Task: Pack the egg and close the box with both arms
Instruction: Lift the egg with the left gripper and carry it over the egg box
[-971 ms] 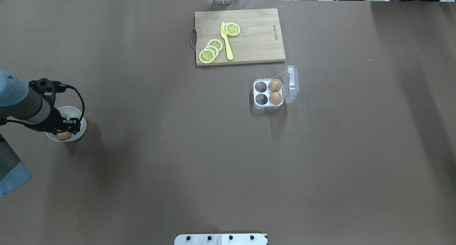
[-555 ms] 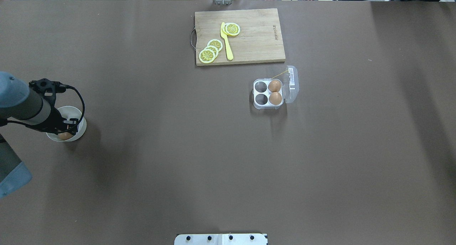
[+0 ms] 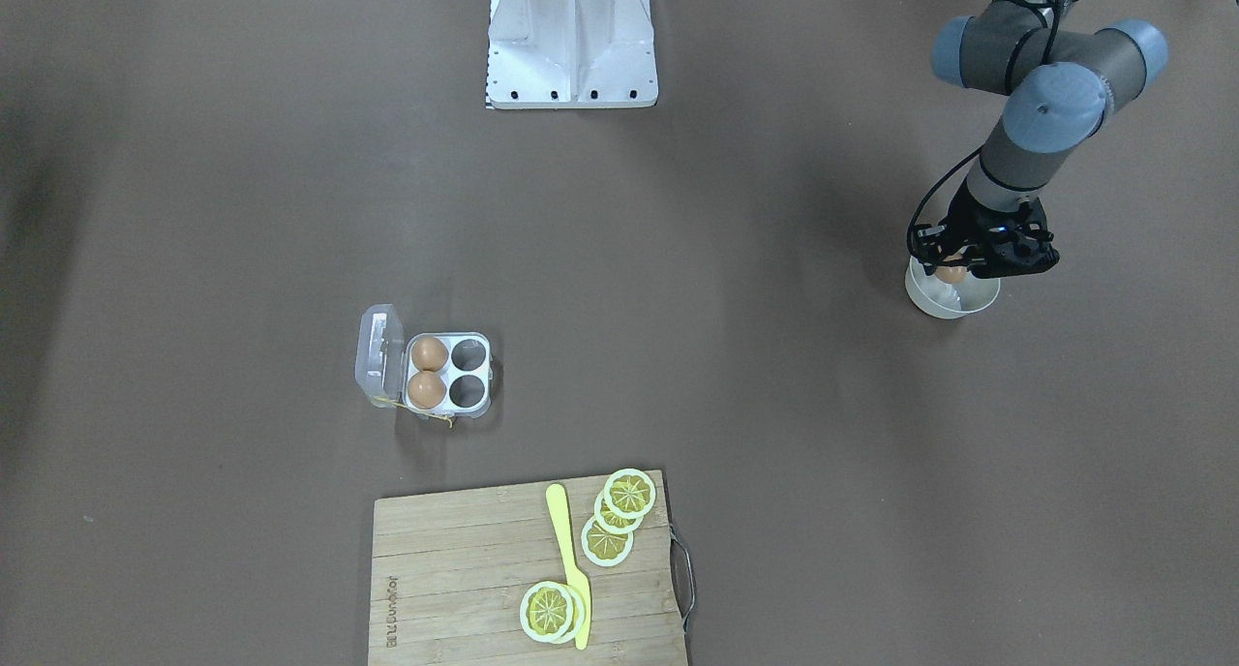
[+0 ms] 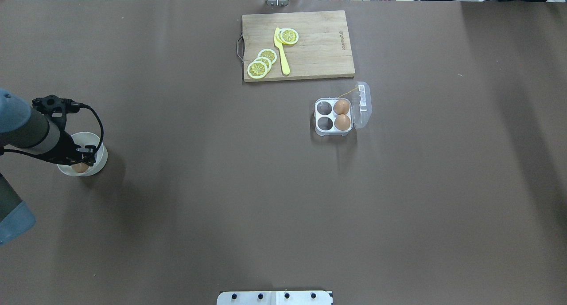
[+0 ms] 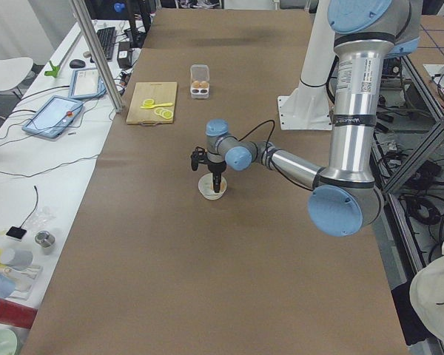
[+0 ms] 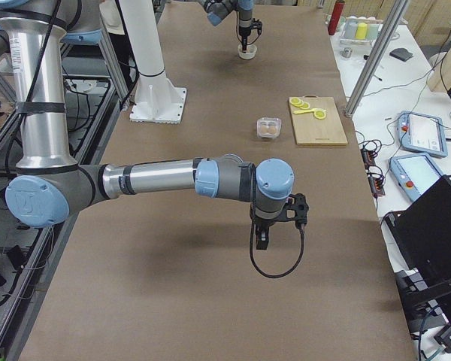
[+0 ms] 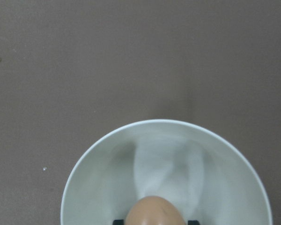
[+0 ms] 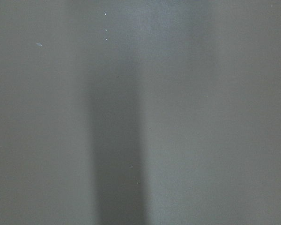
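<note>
- Down inside the white bowl [image 7: 103,178], at the robot's left side of the table [image 4: 221,185]: the left gripper [image 3: 956,271].
- Clamped on the egg [image 7: 155,211], with a black fingertip [image 7: 119,222] touching each side of it in the left wrist view.
- Impossible to tell whether the egg is resting on the bowl's bottom or raised a little.
- Well apart from the bowl, toward the middle of the table: the box [image 4: 332,115], near a corner of the wooden cutting board [image 4: 319,48].
- The lid [image 4: 363,105] folded open, on the side of the box away from the bowl.
- In the two cells next to the lid: two other brown eggs [image 4: 341,106]. The remaining two cells [image 4: 324,107] empty.
- Seen only in the exterior right view: the right gripper [image 6: 261,242], pointing down over bare table, well apart from the box. Impossible to tell whether its fingers are apart or together.
- On the cutting board: lemon slices [image 4: 259,68] and a yellow knife [image 4: 282,56].
- At the robot's edge of the table: the white base block [image 3: 571,42].
</note>
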Tool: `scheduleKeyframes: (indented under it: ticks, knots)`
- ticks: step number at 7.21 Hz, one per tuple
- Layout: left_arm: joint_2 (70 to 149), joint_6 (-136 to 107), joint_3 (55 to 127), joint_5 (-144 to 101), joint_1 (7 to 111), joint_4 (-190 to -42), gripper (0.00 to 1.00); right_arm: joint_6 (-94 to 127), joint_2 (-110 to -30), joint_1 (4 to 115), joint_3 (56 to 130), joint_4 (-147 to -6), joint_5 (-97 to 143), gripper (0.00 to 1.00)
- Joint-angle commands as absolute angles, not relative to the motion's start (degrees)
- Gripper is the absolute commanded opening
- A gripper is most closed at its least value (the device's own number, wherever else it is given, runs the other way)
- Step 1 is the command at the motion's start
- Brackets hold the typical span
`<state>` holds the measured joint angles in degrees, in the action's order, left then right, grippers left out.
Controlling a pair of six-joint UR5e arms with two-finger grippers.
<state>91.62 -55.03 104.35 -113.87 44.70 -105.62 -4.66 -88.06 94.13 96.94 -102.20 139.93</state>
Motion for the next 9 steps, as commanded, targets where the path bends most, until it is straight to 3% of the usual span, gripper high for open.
scheduleKeyframes:
  ticks: [1, 3, 5, 6, 9]
  knots:
    - [89.04, -55.11, 110.71, -113.91, 48.05, -105.30, 0.00, -4.66, -88.07, 94.13, 96.94, -102.22, 140.01, 1.00]
    - [90.43, -56.15, 114.86, -114.00, 51.76, -105.47, 0.00, -4.66, -88.07, 94.13, 96.94, -102.22, 139.92, 1.00]
    - [98.56, -61.49, 114.00, -110.23, 51.33, -108.09, 0.00, -4.66, -88.07, 94.13, 96.94, -102.13, 140.10, 1.00]
    - [105.49, -65.00, 110.69, -109.26, 50.89, -110.11, 0.00, -4.66, -87.89, 94.04, 96.86, -102.04, 140.18, 1.00]
    - [120.88, -73.53, 101.21, -90.33, 35.03, -111.36, 0.00, -4.75, -87.28, 93.78, 96.85, -101.86, 141.06, 1.00]
